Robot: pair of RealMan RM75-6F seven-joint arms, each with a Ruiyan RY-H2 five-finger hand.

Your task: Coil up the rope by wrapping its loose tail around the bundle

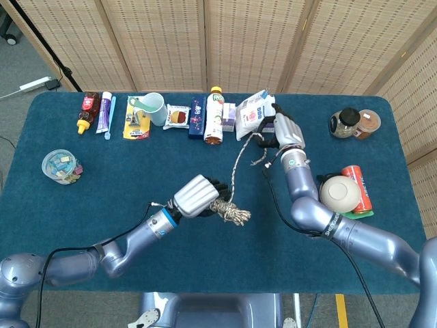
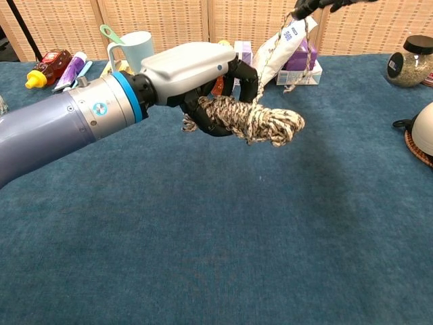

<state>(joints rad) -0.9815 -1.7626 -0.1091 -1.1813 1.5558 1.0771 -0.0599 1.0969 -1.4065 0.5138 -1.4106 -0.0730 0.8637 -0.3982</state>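
My left hand [image 1: 196,196] [image 2: 193,74] grips one end of a coiled bundle of speckled tan rope [image 1: 231,212] [image 2: 258,122], held above the blue table with the bundle pointing right. From the bundle the loose tail [image 1: 237,162] [image 2: 275,49] rises up and to the right to my right hand [image 1: 283,130], which pinches it near its end. A short frayed end hangs below that hand. In the chest view only the dark fingertips [image 2: 306,7] of the right hand show at the top edge.
Along the far edge stand a cup [image 1: 151,108], snack packs, a bottle [image 1: 215,115], small boxes and a white bag [image 1: 252,114]. Two jars [image 1: 356,123] sit at the far right; a white teapot [image 1: 339,193] and red can [image 1: 358,188] lie right of my right arm. A plastic tub [image 1: 61,166] is at the left.
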